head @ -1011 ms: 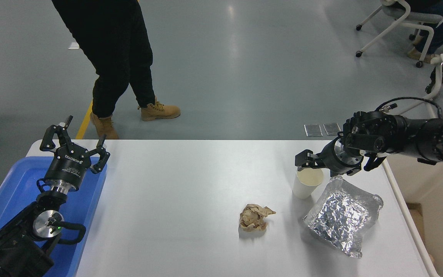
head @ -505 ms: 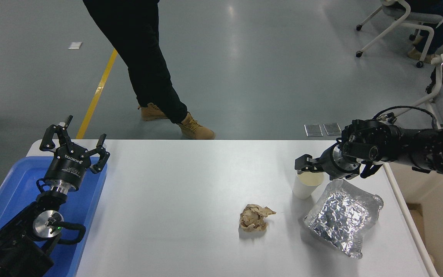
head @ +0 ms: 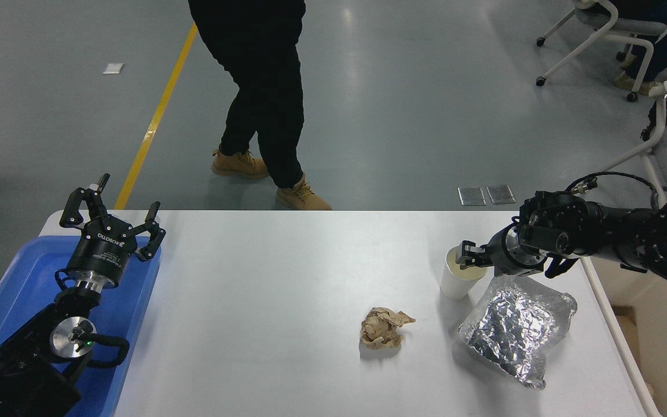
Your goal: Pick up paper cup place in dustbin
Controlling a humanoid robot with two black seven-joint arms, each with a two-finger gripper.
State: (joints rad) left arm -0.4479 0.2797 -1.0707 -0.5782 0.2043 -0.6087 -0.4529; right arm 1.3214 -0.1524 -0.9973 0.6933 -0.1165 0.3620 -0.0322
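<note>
White table [head: 287, 289]: plain white tapered paper cup [head: 456, 282] upright, right gripper [head: 468, 260] at rim, grip unclear.

White paper cup [head: 456, 284] upright, cream inside, right side of table, rim possibly touched from above

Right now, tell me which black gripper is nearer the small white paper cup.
Right. The right gripper is at the small white paper cup, its fingertips over the rim. The left gripper is parked far off, above the blue plastic tray.

"ROBOTIQ" on left gripper [head: 112, 215]
</note>
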